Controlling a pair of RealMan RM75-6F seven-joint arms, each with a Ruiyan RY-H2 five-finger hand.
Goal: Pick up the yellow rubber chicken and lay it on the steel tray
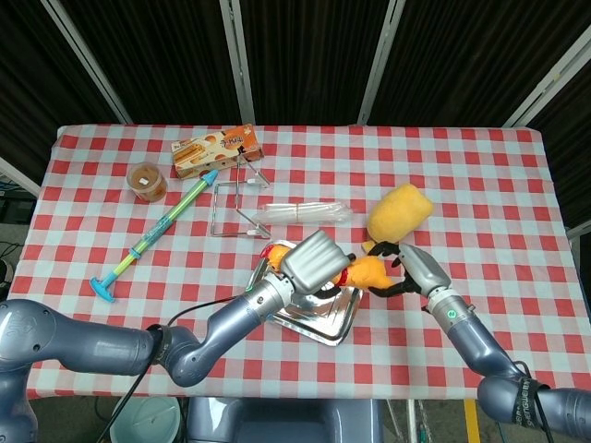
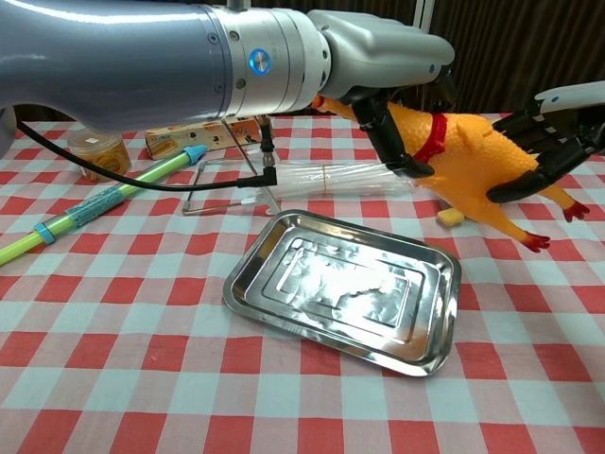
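Note:
The yellow rubber chicken with a red collar hangs in the air above the far right corner of the steel tray. My left hand grips its neck from above with dark fingers. My right hand comes in from the right and is partly closed around the chicken's rear, fingers on top and thumb underneath, with the red feet sticking out below. From the head view, the chicken lies between the left hand and the right hand, over the tray.
Behind the tray lie a clear bag of sticks and a wire rack. A yellow sponge-like lump sits at the right. Further left are a toy pump, a jar and an orange box.

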